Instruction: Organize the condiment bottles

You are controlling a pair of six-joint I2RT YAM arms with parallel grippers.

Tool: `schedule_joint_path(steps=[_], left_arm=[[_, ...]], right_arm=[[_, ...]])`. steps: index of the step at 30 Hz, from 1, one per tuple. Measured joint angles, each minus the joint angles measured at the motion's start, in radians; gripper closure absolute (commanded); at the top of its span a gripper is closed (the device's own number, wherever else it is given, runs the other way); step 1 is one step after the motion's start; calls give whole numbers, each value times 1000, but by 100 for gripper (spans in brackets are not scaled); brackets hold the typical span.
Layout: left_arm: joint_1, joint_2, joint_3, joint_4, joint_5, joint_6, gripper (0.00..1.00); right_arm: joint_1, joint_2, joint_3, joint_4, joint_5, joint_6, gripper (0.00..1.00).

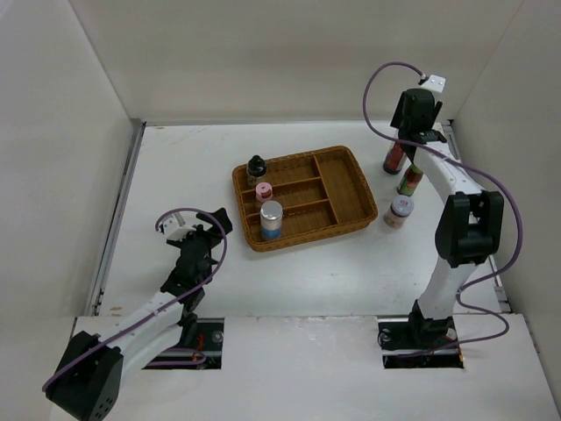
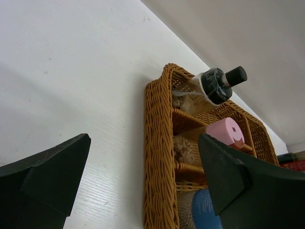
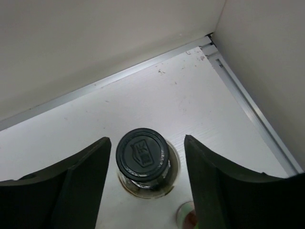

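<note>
Inventory, as I read it from my station:

- Right gripper: far right corner of the table. Jaws spread to either side of the tall clear black-capped bottle. I see a narrow gap on each side of the cap, so nothing is pinched.
- Green orange-capped bottle: upright on the table, just nearer than the tall bottle.
- Loose pink-lidded jar: on the table, nearer again, just right of the tray.
- Wicker divided tray: mid-table. Its left-hand compartments hold three items:
  - far: squat dark black-capped bottle
  - middle: second pink-lidded jar
  - near: silver-lidded blue-label shaker
- Left gripper: near left, apart from the tray's near-left corner. Jaws spread wide, holding nothing.
</note>
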Motion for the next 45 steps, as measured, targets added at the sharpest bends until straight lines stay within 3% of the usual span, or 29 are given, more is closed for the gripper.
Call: schedule_joint_path(steps=[4, 8, 17, 25, 31, 36, 45], left_arm=[[-2, 13, 0, -1, 0, 0, 0], [-4, 17, 0, 0, 0, 0, 0], [-4, 25, 0, 0, 0, 0, 0], [-4, 26, 0, 0, 0, 0, 0], [-4, 27, 0, 0, 1, 0, 0], [-4, 27, 0, 0, 1, 0, 0], [-6, 27, 0, 0, 1, 0, 0]], right_arm=[[0, 28, 1, 47, -18, -30, 63], [3, 32, 0, 71, -19, -68, 70], [86, 0, 33, 68, 20, -179, 70], [340, -120, 47, 80, 17, -208, 70], [496, -82, 153, 81, -26, -201, 69], [534, -3, 251, 82, -42, -193, 69], [542, 72, 254, 74, -44, -156, 69]])
